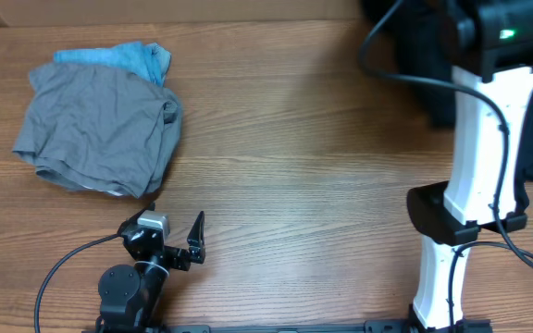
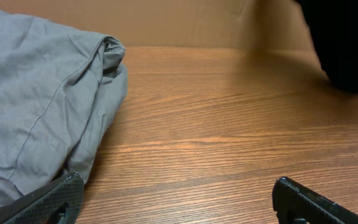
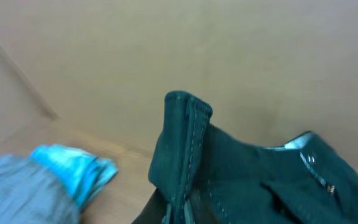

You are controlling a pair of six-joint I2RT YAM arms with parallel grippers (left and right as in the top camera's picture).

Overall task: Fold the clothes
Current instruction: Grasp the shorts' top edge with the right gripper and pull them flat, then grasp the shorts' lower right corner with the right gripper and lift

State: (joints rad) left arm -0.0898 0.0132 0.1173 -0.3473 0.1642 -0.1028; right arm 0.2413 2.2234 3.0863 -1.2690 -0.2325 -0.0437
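Observation:
A grey garment (image 1: 95,125) lies loosely folded at the back left, on top of a light-blue garment (image 1: 123,57). My left gripper (image 1: 172,222) is open and empty near the front edge, just in front of the grey garment (image 2: 36,99), with its fingertips (image 2: 176,193) wide apart above bare wood. A black garment (image 1: 405,46) is bunched at the back right under my right arm. In the right wrist view this dark cloth (image 3: 247,174) stands up from my right gripper (image 3: 191,214), which is shut on it; the fingers are mostly hidden.
The wooden table (image 1: 322,157) lies between the two piles. My right arm's white link (image 1: 475,139) and black cable (image 1: 405,74) hang over the right side. A brown cardboard wall (image 2: 185,22) stands behind the table.

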